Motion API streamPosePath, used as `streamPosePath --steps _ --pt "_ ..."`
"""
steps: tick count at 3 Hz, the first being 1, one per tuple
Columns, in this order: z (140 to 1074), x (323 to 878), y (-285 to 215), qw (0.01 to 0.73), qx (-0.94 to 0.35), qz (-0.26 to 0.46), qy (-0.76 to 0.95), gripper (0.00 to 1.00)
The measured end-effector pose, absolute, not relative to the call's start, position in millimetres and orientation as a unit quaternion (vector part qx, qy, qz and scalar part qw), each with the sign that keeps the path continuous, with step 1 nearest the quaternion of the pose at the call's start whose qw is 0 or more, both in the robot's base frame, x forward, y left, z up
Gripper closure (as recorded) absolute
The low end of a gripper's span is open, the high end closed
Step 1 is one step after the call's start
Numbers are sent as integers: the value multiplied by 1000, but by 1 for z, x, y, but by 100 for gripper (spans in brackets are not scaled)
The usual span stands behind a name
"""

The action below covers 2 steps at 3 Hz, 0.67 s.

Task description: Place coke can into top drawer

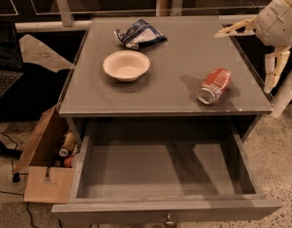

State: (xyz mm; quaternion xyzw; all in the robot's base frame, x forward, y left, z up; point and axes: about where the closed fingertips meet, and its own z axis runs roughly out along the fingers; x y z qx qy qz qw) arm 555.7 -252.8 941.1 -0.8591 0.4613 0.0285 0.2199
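Though sideways, coke can near gripper

The pincer hangs at the counter's far right corner, fingers spread wide, and its arm is cut off by the right edge. The top drawer's far end is hidden under the counter. Its knob is clipped by the bottom edge. The coke can's lettering is too blurred to read. The things in the cardboard box on the left are half hidden and too small to name.
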Motion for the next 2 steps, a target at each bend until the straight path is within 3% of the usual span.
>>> streamPosePath --steps 2 --pt "903 584 -202 240 -880 84 400 0"
